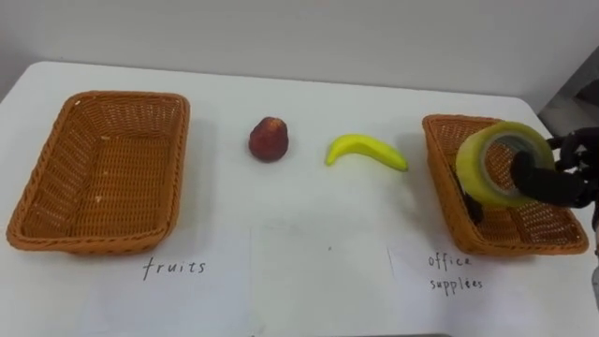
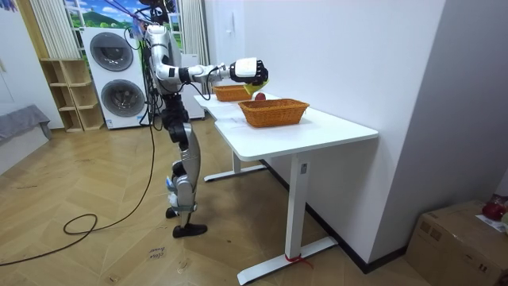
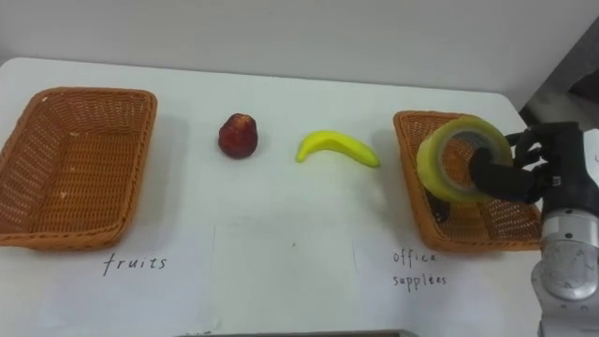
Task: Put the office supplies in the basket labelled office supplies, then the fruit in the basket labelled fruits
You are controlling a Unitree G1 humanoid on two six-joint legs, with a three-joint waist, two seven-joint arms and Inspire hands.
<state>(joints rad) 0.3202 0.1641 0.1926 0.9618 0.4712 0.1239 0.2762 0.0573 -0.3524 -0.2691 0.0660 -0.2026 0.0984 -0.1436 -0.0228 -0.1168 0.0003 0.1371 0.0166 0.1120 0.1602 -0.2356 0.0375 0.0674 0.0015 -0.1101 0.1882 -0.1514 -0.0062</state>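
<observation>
**Clerk:** Entry one, tabletop [image 1: 309, 234]. Edges and free room?

**Checker:** White. The far edge runs along the wall. Left basket [image 1: 94, 245] at 9 o'clock, nothing in it, set in from the left edge. Right basket [image 1: 442, 183] at 3 o'clock, close to the right edge. Between them is a broad strip with an apple and a banana, and the near half holds two paper labels.

**Clerk:** Loose fruit?

**Checker:** One red apple [image 1: 269, 139] at 11 o'clock and one banana [image 1: 365, 151] at 1 o'clock. They lie apart, and neither touches a basket.

**Clerk:** Office item?

**Checker:** One roll of tape [image 1: 489, 178], yellowish, held on edge over the right basket's left half, with its open core facing the camera. A small dark item lies in the basket beneath it, too hidden to identify.

**Clerk:** Fingers?

**Checker:** The right hand [image 1: 566, 178] is at 3 o'clock of the roll. Its fingers [image 1: 526, 173] are curled through the core and round the rim, clamping the roll. In the room view the robot stands at the table's long side with that arm stretched out over it.
</observation>
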